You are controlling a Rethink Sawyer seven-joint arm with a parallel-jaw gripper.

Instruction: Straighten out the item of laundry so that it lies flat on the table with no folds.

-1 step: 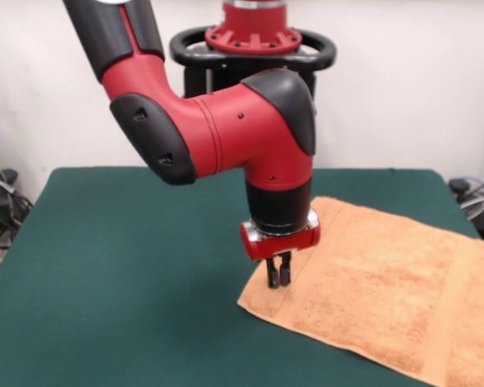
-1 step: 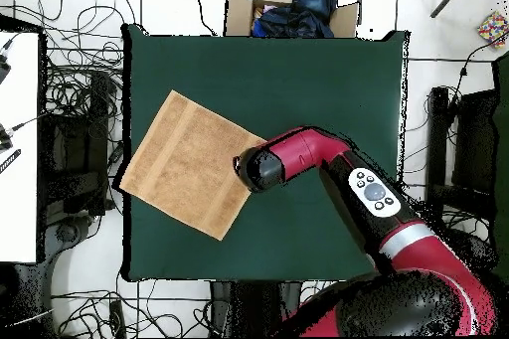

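In the front view the gripper [image 1: 278, 278] hangs just above the orange hand towel [image 1: 387, 298], over its left edge, fingers drawn nearly together and holding nothing. The towel lies spread on the right of the green table [image 1: 121, 266], apparently flat. In the overhead view the towel [image 2: 189, 164] sits askew at the table's [image 2: 318, 86] left edge, so I judge little is left to straighten.

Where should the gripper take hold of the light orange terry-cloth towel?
Probably at an edge or corner, from above. The light orange terry-cloth towel lies spread flat on the dark green felt-covered table, so only its thin border offers a pinch. The gripper hangs over the nearest corner, fingers close together.
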